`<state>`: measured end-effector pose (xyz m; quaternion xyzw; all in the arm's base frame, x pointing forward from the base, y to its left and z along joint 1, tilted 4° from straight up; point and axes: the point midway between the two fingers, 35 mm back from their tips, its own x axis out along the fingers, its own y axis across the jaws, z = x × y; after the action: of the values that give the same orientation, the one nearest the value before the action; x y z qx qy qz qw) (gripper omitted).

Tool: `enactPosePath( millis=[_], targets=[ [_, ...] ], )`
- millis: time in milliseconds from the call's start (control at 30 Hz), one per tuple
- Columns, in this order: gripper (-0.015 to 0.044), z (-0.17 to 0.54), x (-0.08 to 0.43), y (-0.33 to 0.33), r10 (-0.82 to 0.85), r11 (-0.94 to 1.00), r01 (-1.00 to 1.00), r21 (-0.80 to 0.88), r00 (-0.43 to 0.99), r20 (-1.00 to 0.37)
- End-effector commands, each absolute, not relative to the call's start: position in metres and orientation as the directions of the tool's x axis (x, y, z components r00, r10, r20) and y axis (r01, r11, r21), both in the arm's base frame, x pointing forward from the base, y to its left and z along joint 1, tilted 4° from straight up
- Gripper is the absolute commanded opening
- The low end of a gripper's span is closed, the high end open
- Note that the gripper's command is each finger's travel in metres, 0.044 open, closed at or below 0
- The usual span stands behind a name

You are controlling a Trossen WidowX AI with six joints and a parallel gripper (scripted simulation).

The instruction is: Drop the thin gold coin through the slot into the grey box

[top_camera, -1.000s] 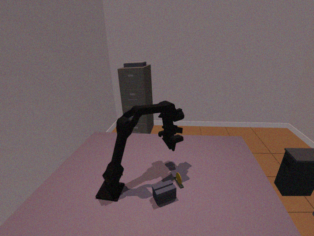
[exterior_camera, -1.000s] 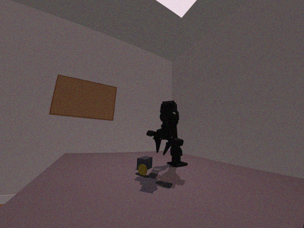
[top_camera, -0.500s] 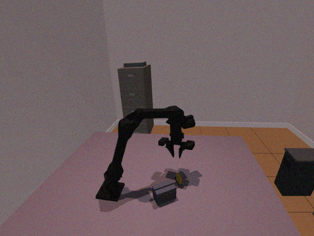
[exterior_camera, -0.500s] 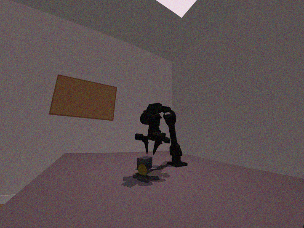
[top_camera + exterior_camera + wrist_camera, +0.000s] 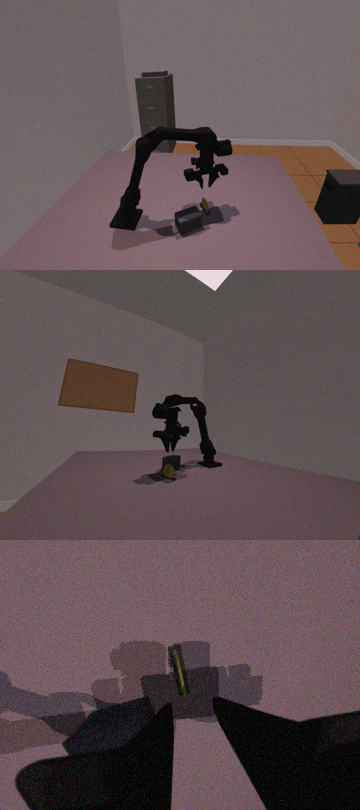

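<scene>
Gripper (image 5: 205, 188) (image 5: 170, 452) (image 5: 192, 705) hanging above the coin (image 5: 205, 204) (image 5: 168, 471) (image 5: 180, 674), fingers parted, nothing between them. Tips pointing down, well short of the coin's top edge.

Coin standing on edge in the holder (image 5: 208, 212) (image 5: 174, 478) (image 5: 185, 684), just beside the box (image 5: 189, 223) (image 5: 175, 461) (image 5: 111, 724). Wrist view showing the coin as a thin line, slightly slanted, running roughly between the fingers but lying ahead of the tips.

Step in hand, as I judge it: lining up for the grasp. Wanting a small wrist turn if the slant persists, so both pads are meeting the flat faces squarely; then centring over the coin and going straight down, slowly. Closing only once the pads are flanking the upper part, leaving the lower edge free for the slot. Risk: one tip landing on the rim and tipping the coin, or a finger brushing the box.

Arm (image 5: 183, 134) (image 5: 188, 400) rising from its base, bending at the elbow, reaching over nearly level, then dropping at the wrist; gripper hanging near upright.
</scene>
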<state>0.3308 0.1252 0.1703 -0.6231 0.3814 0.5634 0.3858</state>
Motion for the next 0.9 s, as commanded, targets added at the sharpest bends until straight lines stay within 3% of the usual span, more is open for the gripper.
enactPosePath(
  millis=[0, 867],
  targets=[
    [0.0161, 0.175, 0.331, 0.116, -0.015, -0.502, -0.862, -0.065, 0.084, -0.996],
    [0.0161, 0.118, 0.336, 0.116, -0.015, -0.502, -0.862, -0.065, 0.084, -0.996]
  ],
)
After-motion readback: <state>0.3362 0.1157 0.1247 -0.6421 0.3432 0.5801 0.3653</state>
